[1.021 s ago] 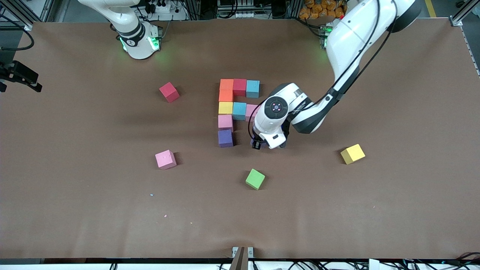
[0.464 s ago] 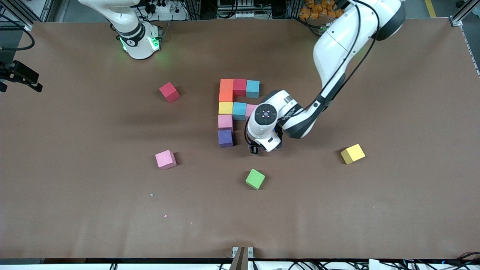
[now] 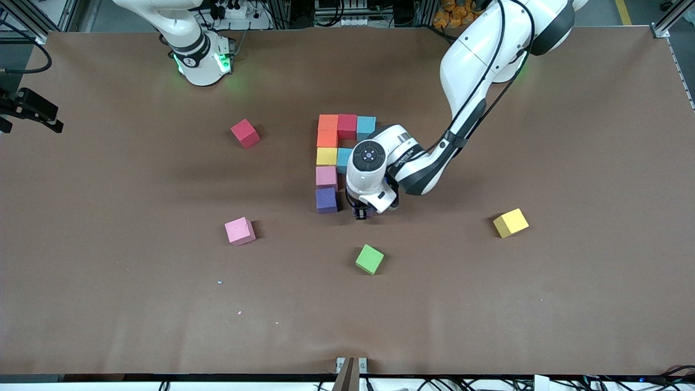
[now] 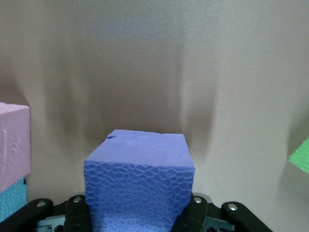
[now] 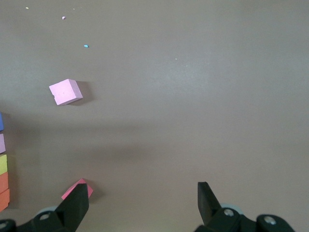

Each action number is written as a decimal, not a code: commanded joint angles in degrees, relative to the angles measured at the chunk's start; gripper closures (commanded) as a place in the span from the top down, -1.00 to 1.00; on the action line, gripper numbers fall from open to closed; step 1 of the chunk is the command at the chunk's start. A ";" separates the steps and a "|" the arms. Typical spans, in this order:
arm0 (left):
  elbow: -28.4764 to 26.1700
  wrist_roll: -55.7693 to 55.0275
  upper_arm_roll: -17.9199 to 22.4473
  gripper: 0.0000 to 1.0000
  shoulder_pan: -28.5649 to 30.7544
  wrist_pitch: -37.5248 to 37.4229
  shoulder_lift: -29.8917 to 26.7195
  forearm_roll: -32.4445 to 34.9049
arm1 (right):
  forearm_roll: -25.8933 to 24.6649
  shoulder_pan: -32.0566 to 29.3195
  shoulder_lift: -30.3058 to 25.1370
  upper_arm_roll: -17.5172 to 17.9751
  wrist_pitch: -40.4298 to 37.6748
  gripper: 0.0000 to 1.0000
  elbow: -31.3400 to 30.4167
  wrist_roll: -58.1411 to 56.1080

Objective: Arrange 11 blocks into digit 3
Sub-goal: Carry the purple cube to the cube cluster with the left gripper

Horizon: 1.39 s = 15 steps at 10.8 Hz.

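Across the wide brown paper-covered table (image 3: pixel 570 304) the left arm reaches in from its base, bent down over the middle, because that is where the figure is being built. Up at the right arm's end its partner waits, and its wrist view shows the right gripper (image 5: pixel 140 205) with its black fingers spread wide and nothing between them, high above bare table. Now the figure: an orange foam cube (image 3: pixel 328 122), a red foam cube (image 3: pixel 347 125) and a light blue foam cube (image 3: pixel 366 126) form the row farthest from the front camera, and a column comes nearer from the orange one through a darker orange cube (image 3: pixel 327 139), a yellow foam cube (image 3: pixel 326 156), a pink foam cube (image 3: pixel 326 176) and a purple foam cube (image 3: pixel 326 200), with a second light blue cube (image 3: pixel 342 159) beginning the middle bar. The left gripper (image 3: pixel 360 213) hovers low just beside that purple cube, clamped tight on a blue-purple foam cube (image 4: pixel 140 181) that fills the wrist view between its fingers (image 4: pixel 199 209); I'd say it is lining up the nearest row, hence the close approach. Still loose, well apart from the figure: a tilted red cube (image 3: pixel 245 133), a pink cube (image 3: pixel 239 231) and a yellow cube (image 3: pixel 510 222), spares for the last slots. A bright green foam cube (image 3: pixel 369 259) sits nearer the front camera.
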 commanded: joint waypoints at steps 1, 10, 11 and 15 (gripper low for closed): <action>3.24 -1.02 0.84 -0.90 -2.20 -0.28 2.13 -1.35 | -0.58 -0.48 -0.15 0.55 -0.44 1.00 -0.05 -0.56; 5.71 -2.34 0.84 -0.90 -4.57 -0.28 3.98 -1.52 | -0.58 -0.39 -0.07 0.64 -0.52 1.00 -0.23 -0.56; 5.71 -2.69 0.84 -0.90 -4.83 -0.28 4.16 -1.52 | -0.66 -0.39 -0.15 0.64 -0.44 1.00 -0.66 -0.56; 5.53 -2.60 0.93 -0.90 -5.80 -0.28 4.60 -1.43 | -0.58 -0.39 -0.07 0.64 -0.44 1.00 -0.75 -0.47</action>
